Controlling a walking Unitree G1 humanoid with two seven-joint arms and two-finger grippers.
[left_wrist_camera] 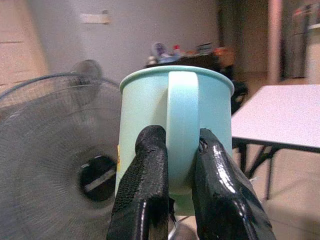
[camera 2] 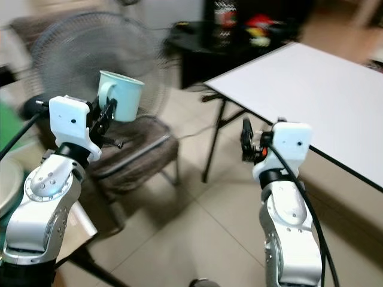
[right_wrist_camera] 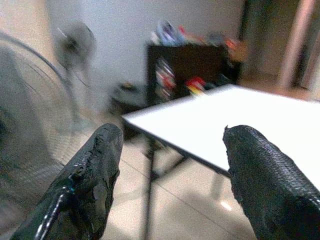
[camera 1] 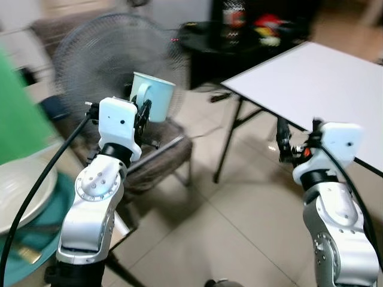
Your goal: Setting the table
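Landmark: the white rectangular folding worktop (camera 1: 317,78) on black legs, bare as far as it shows; everything below is placed against it.

Mug: a pale mint-green ceramic mug (camera 1: 153,95) with a loop handle, held up in the air, upright, mouth up; well apart from the worktop, on the robot's left of it, in front of a round grey wire-grille floor fan (camera 1: 102,66).

Left claw (left_wrist_camera: 177,165): its two black fingers pinched on the mug's handle from either side, carrying the mug; the mug touches nothing else.

Right claw (right_wrist_camera: 170,170): fingers spread wide with nothing between them; near the worktop's front edge, pointing towards it.

Other things: a brown cushioned chair (camera 1: 158,158) below the mug, between the fan and the worktop; a white round plate (camera 1: 21,191) further from the worktop than the mug, at the robot's far left.

Progress: an early stage by my judgement; the mug is picked up but not yet at the worktop; nothing is laid there.

Left to do: carry the mug across to the worktop; set it down upright; the plate probably follows.
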